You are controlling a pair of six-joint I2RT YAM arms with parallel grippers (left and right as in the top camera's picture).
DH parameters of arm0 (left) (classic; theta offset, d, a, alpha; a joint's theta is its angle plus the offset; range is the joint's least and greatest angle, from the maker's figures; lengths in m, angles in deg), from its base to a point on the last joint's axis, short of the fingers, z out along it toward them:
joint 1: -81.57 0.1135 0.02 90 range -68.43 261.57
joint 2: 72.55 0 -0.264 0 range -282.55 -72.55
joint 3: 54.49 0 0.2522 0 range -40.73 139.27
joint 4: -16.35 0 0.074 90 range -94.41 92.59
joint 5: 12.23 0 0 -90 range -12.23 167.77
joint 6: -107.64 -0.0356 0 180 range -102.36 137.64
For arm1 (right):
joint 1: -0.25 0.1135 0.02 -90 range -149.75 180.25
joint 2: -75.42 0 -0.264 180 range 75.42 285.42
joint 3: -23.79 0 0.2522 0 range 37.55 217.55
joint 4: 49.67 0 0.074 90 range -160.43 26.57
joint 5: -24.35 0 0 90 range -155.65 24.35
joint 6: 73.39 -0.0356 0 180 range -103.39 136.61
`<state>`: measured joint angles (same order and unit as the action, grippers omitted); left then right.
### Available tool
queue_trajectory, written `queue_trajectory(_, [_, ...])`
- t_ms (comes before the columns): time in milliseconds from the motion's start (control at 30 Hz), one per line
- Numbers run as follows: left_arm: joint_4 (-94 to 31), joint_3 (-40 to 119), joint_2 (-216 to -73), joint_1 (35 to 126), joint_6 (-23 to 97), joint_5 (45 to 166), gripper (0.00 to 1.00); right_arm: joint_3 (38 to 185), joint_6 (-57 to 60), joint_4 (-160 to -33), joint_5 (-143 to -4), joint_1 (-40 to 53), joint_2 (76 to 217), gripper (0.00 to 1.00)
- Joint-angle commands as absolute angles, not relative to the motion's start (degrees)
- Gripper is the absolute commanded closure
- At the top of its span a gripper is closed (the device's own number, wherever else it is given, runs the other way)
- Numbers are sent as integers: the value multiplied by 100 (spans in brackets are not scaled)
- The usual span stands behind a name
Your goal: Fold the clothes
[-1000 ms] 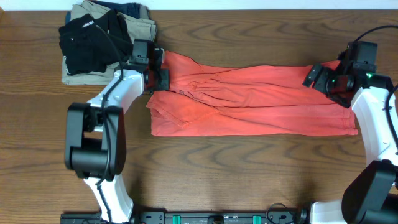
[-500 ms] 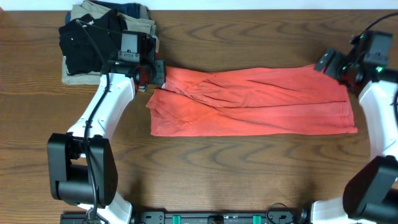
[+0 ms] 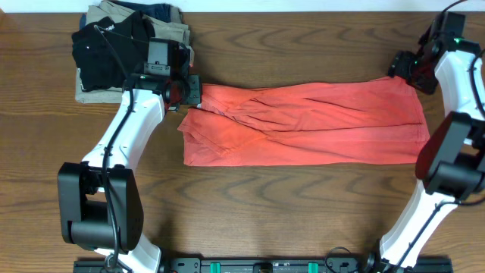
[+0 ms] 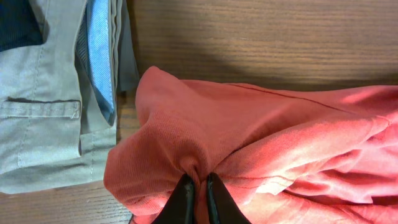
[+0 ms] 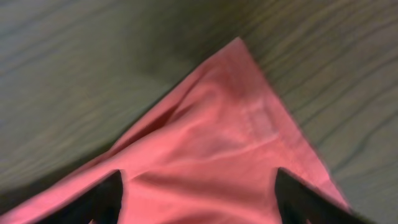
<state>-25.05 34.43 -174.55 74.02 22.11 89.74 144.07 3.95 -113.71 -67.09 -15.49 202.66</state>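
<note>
coral-red T-shirt lies in a long rumpled band across the middle of the counter, running 9 to 3 o'clock from overhead; left jaws are clenched on a bunch of fabric at its 10 o'clock end; right jaws stand spread apart over its 2 o'clock corner; khaki trousers and a black garment sit stacked at 10 o'clock, just beside the left jaws
</note>
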Motion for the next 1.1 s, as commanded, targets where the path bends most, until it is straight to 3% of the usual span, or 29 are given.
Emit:
queue_trajectory(0, [-2549, 3526, -17479, 7410, 2242, 8906, 94, 14756, 489, -11382, -6118, -1633, 20505, 36])
queue_trajectory(300, [-2573, 3526, -17479, 7410, 2244, 8909, 94, 14783, 548, -11323, -6156, -1779, 20859, 40])
queue_trajectory(567, [-2614, 3526, -17479, 7410, 2244, 8909, 94, 14778, 556, -11367, -6208, -1779, 21093, 50])
queue_trajectory(933, [-2612, 3526, -17479, 7410, 2244, 8906, 93, 14778, 556, -11336, -6289, -1775, 21093, 67])
queue_trajectory(1067, [-2612, 3526, -17479, 7410, 2242, 8906, 93, 14778, 556, -11338, -6287, -1777, 21093, 79])
